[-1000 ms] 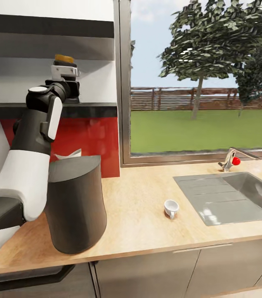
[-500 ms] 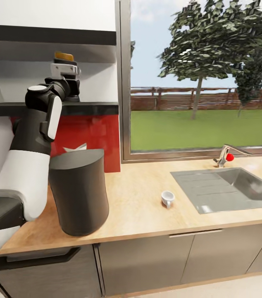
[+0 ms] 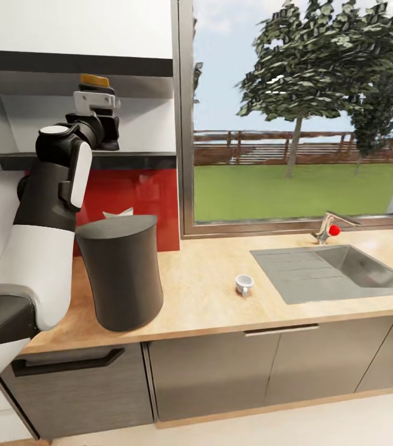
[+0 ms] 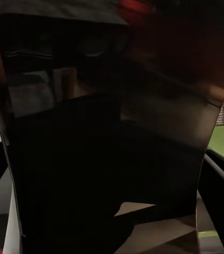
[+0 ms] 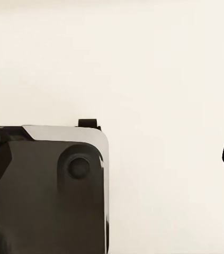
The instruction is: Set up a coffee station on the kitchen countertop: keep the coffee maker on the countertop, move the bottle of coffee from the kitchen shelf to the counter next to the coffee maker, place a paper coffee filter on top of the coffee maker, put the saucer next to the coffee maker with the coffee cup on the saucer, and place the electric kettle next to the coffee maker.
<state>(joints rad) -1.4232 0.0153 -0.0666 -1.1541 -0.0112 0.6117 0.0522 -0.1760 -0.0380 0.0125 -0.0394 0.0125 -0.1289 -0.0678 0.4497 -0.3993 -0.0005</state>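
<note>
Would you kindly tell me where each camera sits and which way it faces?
Head view: on the robot's head, facing the kitchen countertop, coffee maker and window; left arm raised to the kitchen shelf.
Left wrist view: by the left end effector, against a dark close surface.
Right wrist view: near the right end effector, facing a pale blank surface.
Shared: the red panel.
</note>
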